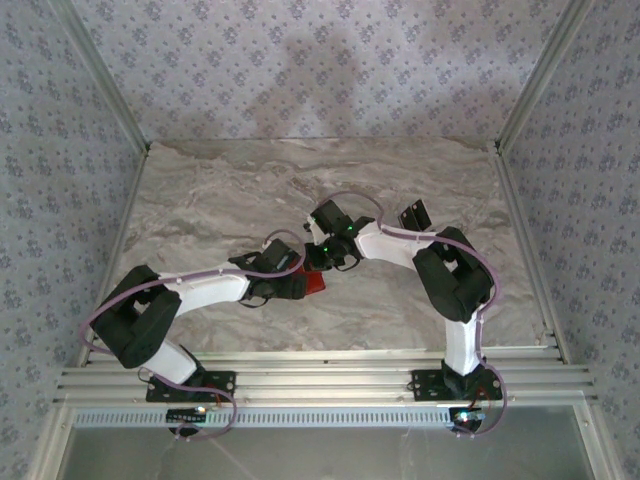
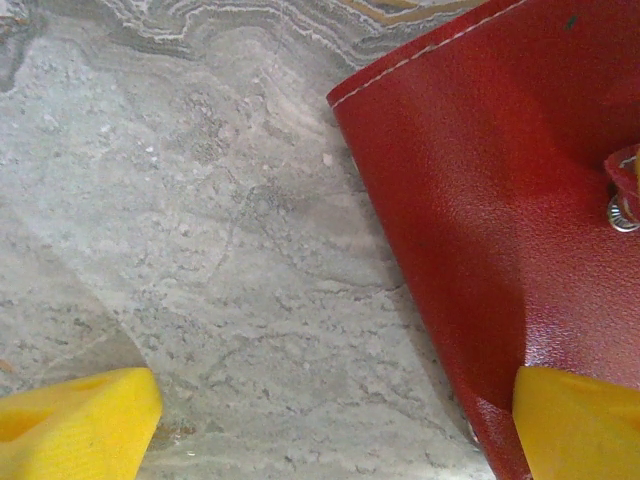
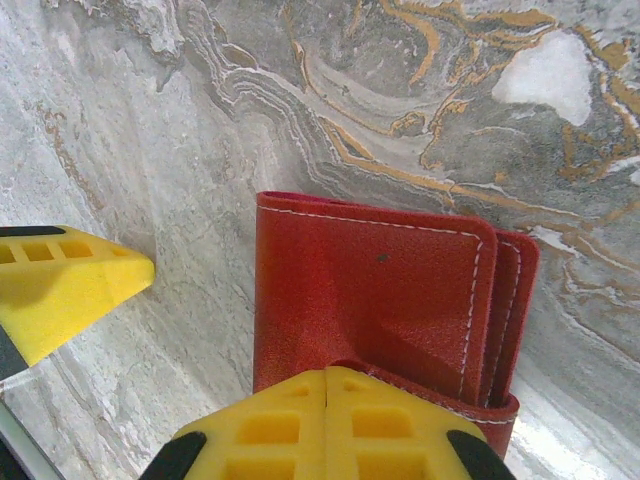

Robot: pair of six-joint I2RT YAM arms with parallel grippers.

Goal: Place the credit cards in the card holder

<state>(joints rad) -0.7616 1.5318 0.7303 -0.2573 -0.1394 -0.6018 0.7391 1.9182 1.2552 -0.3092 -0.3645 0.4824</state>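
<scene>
Right gripper (image 3: 328, 400) has its two yellow fingers pressed together, a thin seam between them, tips over the near edge of the card holder (image 3: 370, 290). I cannot tell whether any of the red leather is pinched in that seam. The holder lies folded flat on the table (image 3: 150, 120) directly ahead of this gripper, with white stitching along its border and its layers showing at the right-hand edge. Left gripper (image 2: 335, 430) is spread wide: one finger (image 2: 70, 430) sits over bare stone and the other finger (image 2: 580, 420) over a corner of the card holder (image 2: 500, 180), which stretches ahead and to its right, a small metal snap (image 2: 622, 212) at the far side. From above, both grippers (image 1: 297, 272) (image 1: 325, 258) meet at mid-table with the holder (image 1: 318, 284) just beside them. The table (image 1: 230, 200) is grey-beige marbled stone, with ochre veins beyond the right gripper. Pale lilac patterned walls (image 1: 300, 70) close in three sides, aluminium posts (image 1: 100, 78) run along the corners, and ribbed aluminium rails (image 1: 320, 380) carry the arm bases at the near edge.
</scene>
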